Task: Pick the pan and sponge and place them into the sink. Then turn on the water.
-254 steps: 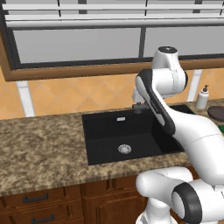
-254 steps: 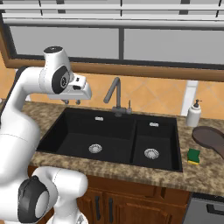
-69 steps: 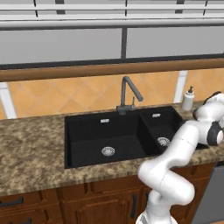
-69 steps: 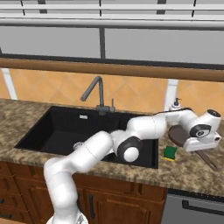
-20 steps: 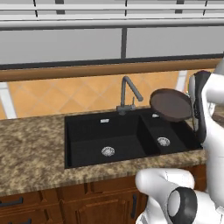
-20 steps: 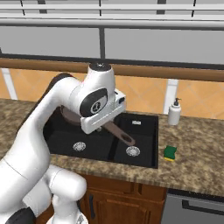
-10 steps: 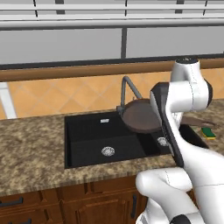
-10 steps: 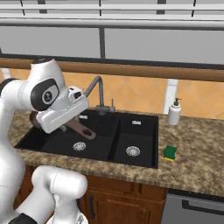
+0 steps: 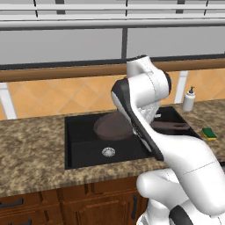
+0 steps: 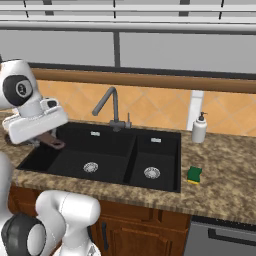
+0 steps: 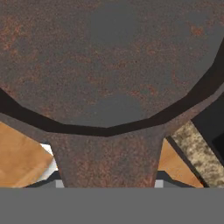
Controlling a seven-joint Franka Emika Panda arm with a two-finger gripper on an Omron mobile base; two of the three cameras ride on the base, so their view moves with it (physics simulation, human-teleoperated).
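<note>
Speckled granite counter [image 10: 220, 170] surrounds the black double-basin sink [image 10: 115, 162]. Clamped on the handle, the gripper [image 10: 42, 137] holds the frying pan [image 9: 112, 127] above the left basin. Beside the sink's right edge lies the sponge [image 10: 194, 174], near the soap dispenser [image 10: 199, 128].

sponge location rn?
The sponge lies on the granite counter just right of the sink and in front of the white soap dispenser; in the left base view it is at the far right.
</note>
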